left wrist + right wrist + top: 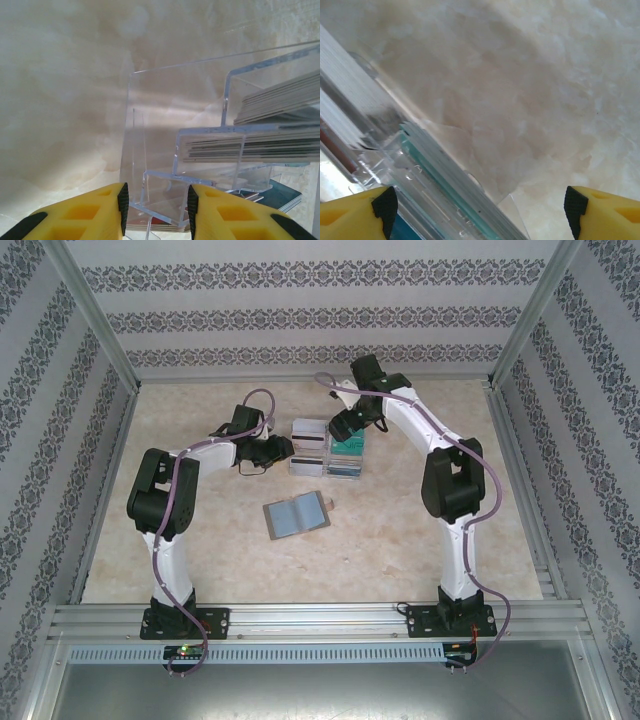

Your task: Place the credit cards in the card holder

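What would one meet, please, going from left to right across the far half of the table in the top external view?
left arm → left gripper → clear tray → right arm

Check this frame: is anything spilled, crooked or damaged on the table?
Nothing stands out. The cards sit stacked in the clear tray. The wallet lies open and flat, a little turned on the table. Nothing looks spilled or broken.
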